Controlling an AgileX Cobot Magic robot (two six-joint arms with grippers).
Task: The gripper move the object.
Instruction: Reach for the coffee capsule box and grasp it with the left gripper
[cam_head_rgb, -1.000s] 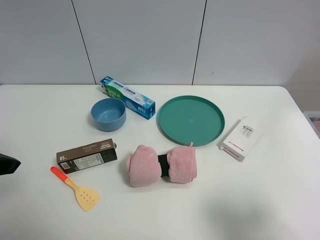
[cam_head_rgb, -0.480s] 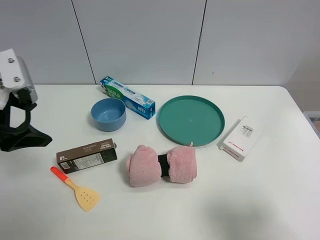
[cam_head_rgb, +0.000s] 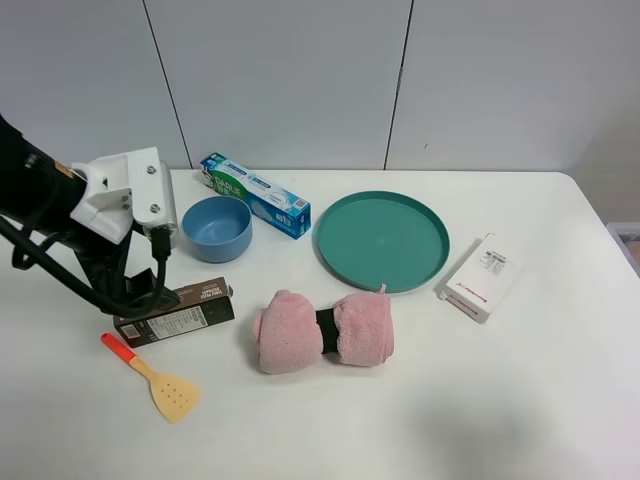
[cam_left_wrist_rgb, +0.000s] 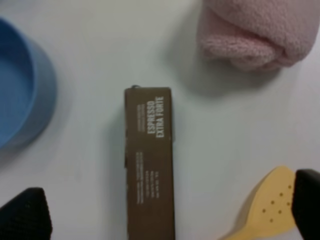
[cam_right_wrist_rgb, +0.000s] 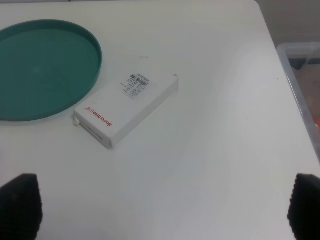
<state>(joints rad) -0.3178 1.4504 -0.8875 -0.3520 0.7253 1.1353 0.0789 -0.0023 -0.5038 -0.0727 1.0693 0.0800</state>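
1. Carton lies flat on the surface between bowl and spatula, under the left gripper's spread jaws.
2. Closing off-centre could twist it; one jaw may nudge the spatula just beside it.

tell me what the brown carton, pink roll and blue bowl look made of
The long dark brown rectangular carton looks like matte printed cardboard: sharp folded edges, white lettering. The pink rolled towel looks like fleecy fabric: fuzzy pile. The round blue bowl seems matte plastic, possibly ceramic: smooth, uniform colour.
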